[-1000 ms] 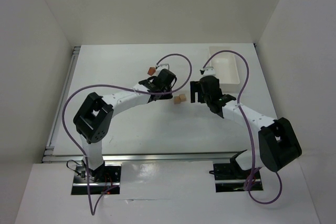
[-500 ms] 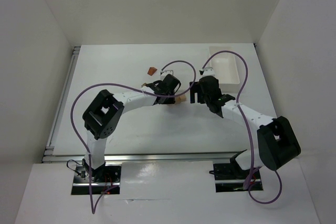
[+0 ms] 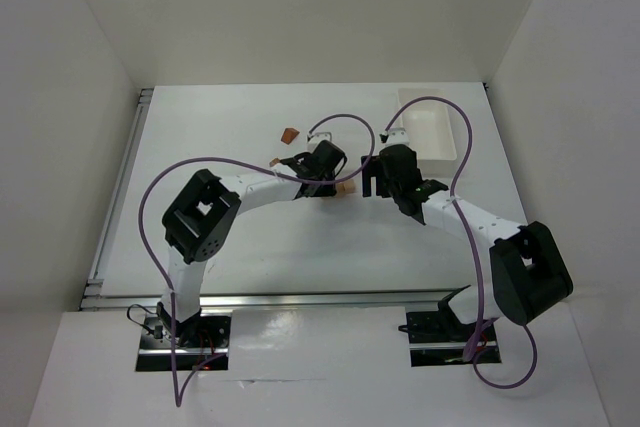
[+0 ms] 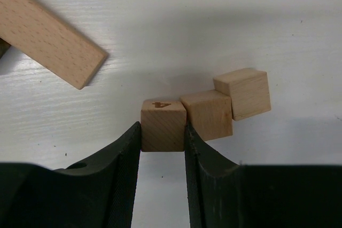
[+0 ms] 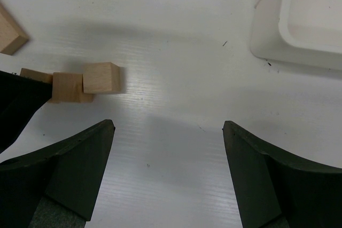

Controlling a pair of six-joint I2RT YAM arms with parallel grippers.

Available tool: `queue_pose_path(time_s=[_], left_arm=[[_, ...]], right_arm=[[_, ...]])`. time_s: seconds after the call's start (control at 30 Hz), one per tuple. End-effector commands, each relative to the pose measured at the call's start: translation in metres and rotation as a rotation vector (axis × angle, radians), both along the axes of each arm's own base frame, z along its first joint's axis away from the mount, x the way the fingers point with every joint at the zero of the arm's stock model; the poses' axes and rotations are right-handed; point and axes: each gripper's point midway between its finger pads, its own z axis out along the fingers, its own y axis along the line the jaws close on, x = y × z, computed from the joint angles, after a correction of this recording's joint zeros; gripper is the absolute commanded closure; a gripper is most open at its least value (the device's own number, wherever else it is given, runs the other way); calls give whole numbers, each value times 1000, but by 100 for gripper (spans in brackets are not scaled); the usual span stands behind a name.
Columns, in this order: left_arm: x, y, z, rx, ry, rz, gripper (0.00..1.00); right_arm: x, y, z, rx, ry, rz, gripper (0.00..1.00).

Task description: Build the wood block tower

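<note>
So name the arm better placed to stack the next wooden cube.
Left: the left gripper clamps the light-tan wooden cube marked 4, beside two more cubes; the right gripper is open and empty.

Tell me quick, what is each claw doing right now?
Left claw: closed on a small wooden cube with a mark on top.
Right claw: open, holding nothing.

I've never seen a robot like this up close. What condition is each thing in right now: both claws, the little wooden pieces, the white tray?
left gripper: shut on the numbered cube.
right gripper: open, holding nothing.
numbered cube: clamped, not yet stacked.
two plain cubes: loose, side by side, unstacked.
plank: lying flat.
reddish block: lying apart from the others.
white tray: looks empty.
</note>
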Motion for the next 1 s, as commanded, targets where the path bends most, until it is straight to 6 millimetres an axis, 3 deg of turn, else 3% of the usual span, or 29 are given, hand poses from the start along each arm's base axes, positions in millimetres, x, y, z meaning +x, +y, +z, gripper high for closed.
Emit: queue_pose_path(time_s=[0.0, 0.27, 0.5, 0.57, 0.73, 0.97], left_arm=[[13, -11, 12, -29, -46, 21, 80], [14, -8, 2, -6, -29, 52, 73], [13, -4, 20, -16, -59, 50, 58], [11, -8, 24, -23, -65, 41, 58], [9, -7, 26, -18, -68, 34, 54], [6, -5, 39, -40, -82, 42, 40]], right_arm=[[4, -4, 7, 1, -25, -25, 9], [7, -3, 7, 1, -25, -25, 9], [7, -3, 7, 1, -25, -25, 9], [7, -3, 7, 1, -25, -25, 9], [7, -3, 7, 1, -25, -25, 9], [7, -3, 7, 1, -25, -25, 9]])
